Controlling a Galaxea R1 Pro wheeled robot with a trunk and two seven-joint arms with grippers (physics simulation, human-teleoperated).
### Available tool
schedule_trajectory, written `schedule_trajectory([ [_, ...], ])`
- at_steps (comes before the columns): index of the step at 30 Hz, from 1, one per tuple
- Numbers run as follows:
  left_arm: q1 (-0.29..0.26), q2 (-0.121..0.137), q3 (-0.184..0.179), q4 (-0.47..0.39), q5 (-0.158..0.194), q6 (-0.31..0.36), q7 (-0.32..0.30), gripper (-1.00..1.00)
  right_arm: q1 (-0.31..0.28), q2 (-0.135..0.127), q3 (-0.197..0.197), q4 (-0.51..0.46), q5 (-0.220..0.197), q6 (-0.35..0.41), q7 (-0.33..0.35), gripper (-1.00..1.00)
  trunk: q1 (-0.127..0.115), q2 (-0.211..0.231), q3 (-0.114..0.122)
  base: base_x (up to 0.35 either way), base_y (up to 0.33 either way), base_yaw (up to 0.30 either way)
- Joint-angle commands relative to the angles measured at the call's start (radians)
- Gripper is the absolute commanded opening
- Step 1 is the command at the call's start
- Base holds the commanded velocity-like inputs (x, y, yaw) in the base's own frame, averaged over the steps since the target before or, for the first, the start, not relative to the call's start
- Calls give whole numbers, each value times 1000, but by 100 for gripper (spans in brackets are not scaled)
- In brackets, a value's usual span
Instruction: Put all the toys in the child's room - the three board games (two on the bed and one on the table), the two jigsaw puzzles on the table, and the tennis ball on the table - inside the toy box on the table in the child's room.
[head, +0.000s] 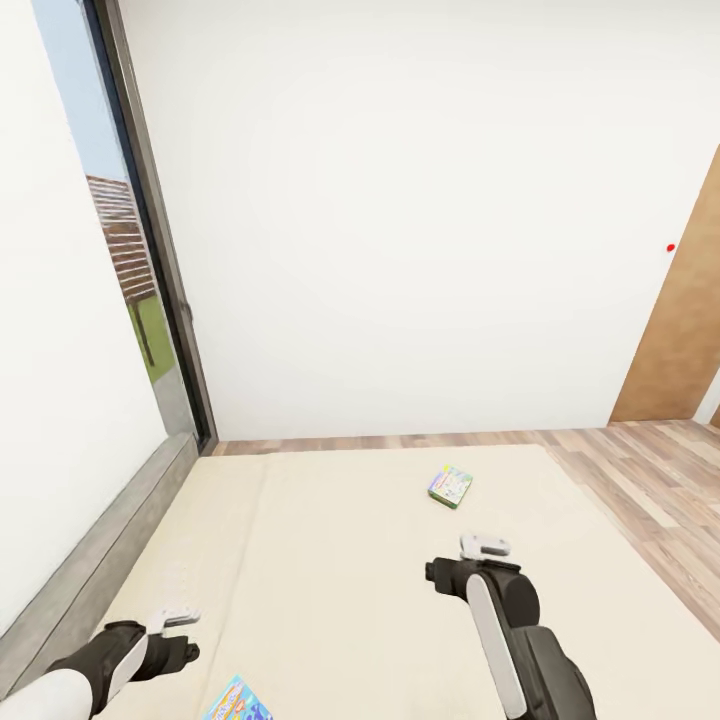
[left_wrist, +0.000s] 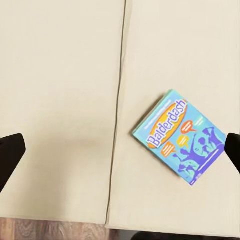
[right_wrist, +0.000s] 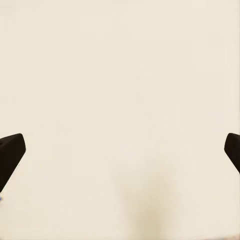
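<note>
Two board games lie on the bed's beige mattress. A small blue one sits near the front edge, and the left wrist view reads "Balderdash" on its cover. A green-edged cartoon one lies farther back. My left gripper hovers open just left of the blue box, which lies flat below it, off toward one fingertip. My right gripper hangs open over bare mattress, nearer than the green-edged box. The table, toy box, jigsaw puzzles and tennis ball are out of view.
A low grey headboard runs along the bed's left side under a tall dark-framed window. A white wall stands behind the bed. Wood-plank floor and a brown door lie to the right.
</note>
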Motion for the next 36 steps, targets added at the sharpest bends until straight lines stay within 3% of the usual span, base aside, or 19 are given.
schedule_trajectory([
  [1,0,-1,8,1,-1,5,-3,100,2,0,4,-8,-11,5,-10,100,1,-2,-3,0,0,0],
  [6,0,-21,7,10,-6,-3,-3,100,9,0,28,-32,-43,27,-11,100,1,-2,-9,0,0,0],
  [12,0,-24,11,11,-2,4,-2,100,9,0,50,-35,-73,41,-12,100,1,-2,-18,0,0,0],
  [17,0,-35,17,4,2,10,-1,100,9,0,52,-35,-75,42,-12,100,1,-2,-27,0,0,0],
  [22,0,-68,16,2,1,0,-1,100,8,0,51,-35,-74,40,-11,100,1,-2,-35,0,0,0],
  [36,0,-73,17,-2,3,-7,-5,100,9,0,51,-34,-75,37,-10,100,1,-2,-57,0,0,0],
])
